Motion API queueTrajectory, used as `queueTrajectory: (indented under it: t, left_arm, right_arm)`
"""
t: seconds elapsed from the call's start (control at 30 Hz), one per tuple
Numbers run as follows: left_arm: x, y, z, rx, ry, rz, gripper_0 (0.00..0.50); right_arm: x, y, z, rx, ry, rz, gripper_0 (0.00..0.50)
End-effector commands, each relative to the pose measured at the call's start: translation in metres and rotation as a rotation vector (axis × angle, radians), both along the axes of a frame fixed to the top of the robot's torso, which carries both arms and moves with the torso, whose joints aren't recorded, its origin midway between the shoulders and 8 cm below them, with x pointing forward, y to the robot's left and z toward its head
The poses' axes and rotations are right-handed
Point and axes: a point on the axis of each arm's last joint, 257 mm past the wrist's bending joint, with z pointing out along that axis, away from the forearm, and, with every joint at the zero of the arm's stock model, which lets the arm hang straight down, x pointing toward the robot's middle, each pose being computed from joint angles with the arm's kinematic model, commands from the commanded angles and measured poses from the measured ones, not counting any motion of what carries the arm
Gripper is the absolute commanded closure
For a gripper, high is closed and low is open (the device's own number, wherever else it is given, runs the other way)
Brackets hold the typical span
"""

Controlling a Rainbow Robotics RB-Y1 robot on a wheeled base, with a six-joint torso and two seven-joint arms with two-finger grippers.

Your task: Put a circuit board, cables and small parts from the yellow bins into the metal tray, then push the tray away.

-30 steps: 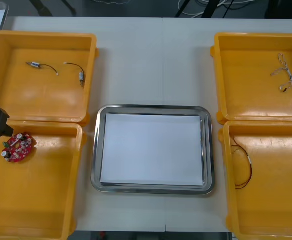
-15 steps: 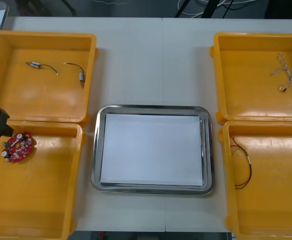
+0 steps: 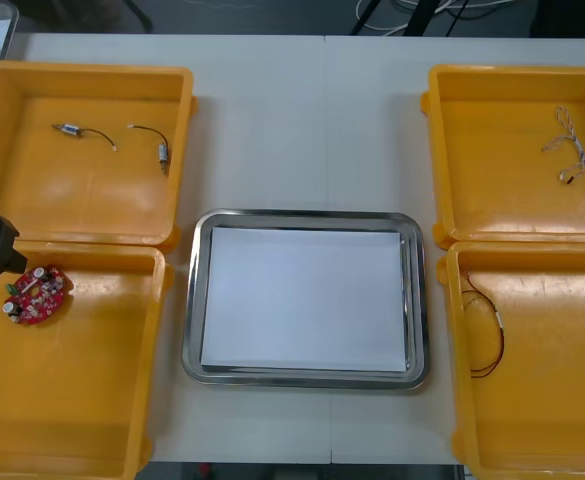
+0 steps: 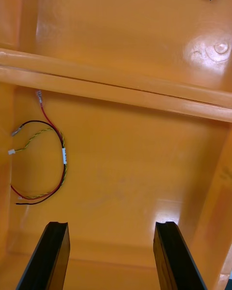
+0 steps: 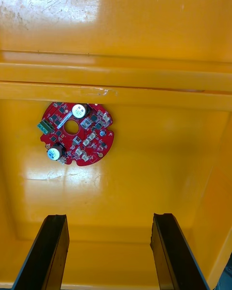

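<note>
The tray (image 3: 305,218), white inside, sat in the middle of the counter (image 3: 312,110). Around it stood four bins, at 10, 8, 2 and 4 o'clock from the tray.

The left hand (image 5: 108,220) hung released over the 8 o'clock bin (image 3: 82,400), with its fingers (image 5: 52,241) standing apart and touching nothing. The board (image 5: 76,133) lay flat on that bin's floor, beyond the fingertips and clear of them, close to the wall shared with the 10 o'clock bin (image 3: 82,200). In the front view it sat toward its bin's 10 o'clock corner.

The right hand (image 4: 111,224) was likewise released, over the 4 o'clock bin (image 3: 552,400), grasping nothing. The red-yellow cable (image 4: 63,159) lay looped on the floor there, near the bin's 9 o'clock wall, ahead of one finger and apart from it.

In the 10 o'clock bin two metal parts (image 3: 67,128) lay, each with a short black cable (image 3: 102,136). One was toward 12 o'clock and the other near the 3 o'clock wall. The twisted cable (image 3: 572,150) lay in the 2 o'clock bin (image 3: 492,180), toward its 3 o'clock side.
</note>
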Motion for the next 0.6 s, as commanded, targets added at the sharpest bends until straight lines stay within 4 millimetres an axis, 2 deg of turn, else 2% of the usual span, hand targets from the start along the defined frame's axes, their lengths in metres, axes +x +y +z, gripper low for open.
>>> queueTrajectory:
  t: [0.03, 0.6]
  left_arm:
    - [-0.0008, 0.0060, 0.0060, 0.031, -0.021, -0.037, 0.000]
    - [-0.0008, 0.0060, 0.0060, 0.031, -0.021, -0.037, 0.000]
  right_arm:
    - [-0.0058, 0.0070, -0.0040, 0.015, 0.004, -0.014, 0.000]
    - [-0.0058, 0.0070, -0.0040, 0.015, 0.004, -0.014, 0.000]
